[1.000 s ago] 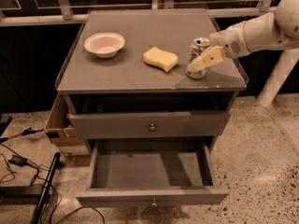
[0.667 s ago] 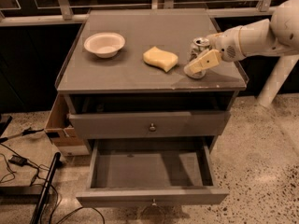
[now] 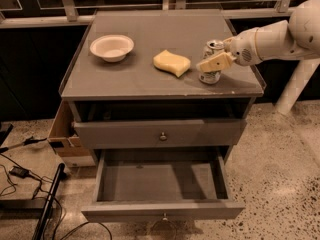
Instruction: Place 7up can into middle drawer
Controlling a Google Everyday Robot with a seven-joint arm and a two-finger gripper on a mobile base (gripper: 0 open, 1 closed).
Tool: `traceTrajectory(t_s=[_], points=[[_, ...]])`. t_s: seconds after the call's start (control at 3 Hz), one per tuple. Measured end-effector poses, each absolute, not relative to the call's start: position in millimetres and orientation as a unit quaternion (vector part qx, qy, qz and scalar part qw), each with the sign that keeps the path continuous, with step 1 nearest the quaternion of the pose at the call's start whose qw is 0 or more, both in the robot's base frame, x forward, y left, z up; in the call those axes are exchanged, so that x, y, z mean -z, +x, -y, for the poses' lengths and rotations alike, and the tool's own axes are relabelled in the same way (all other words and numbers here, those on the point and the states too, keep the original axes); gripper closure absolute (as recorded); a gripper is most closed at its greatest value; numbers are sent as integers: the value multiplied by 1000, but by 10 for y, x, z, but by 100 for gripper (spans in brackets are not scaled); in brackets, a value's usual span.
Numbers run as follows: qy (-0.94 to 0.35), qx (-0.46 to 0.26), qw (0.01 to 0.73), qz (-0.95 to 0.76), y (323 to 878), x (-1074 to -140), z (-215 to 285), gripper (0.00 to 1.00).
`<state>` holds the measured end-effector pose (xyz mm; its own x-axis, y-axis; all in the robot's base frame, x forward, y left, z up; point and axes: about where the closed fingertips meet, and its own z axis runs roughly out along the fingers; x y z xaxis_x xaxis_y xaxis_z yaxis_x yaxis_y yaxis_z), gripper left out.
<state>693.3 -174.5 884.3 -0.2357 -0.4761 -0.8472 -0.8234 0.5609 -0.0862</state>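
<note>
The 7up can [image 3: 215,46] stands upright on the cabinet top [image 3: 140,79], near its right front corner. My gripper [image 3: 211,64] reaches in from the right and sits at the can, with a cream-coloured part of it crossing in front of the can's middle. The can's shiny top and its base still show. The middle drawer [image 3: 162,210] is pulled fully open below, its knob at the front edge. The like grey drawer above it [image 3: 163,135] is only slightly out.
A yellow wavy sponge [image 3: 171,63] lies left of the can. A white bowl [image 3: 112,47] stands at the top's left. A cardboard box [image 3: 64,136] sits left of the cabinet, with cables [image 3: 20,174] on the floor. A white post [image 3: 295,84] stands at right.
My gripper has shifted slightly left, closer in against the can. The can, sponge, bowl and drawers have not moved.
</note>
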Motion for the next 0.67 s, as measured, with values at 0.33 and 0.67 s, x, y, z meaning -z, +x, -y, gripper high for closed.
traceTrajectory(t_s=[0.33, 0.67], points=[[-426, -194, 448, -762, 6933, -8843, 1745, 66], [-427, -194, 447, -762, 6933, -8843, 1745, 89]])
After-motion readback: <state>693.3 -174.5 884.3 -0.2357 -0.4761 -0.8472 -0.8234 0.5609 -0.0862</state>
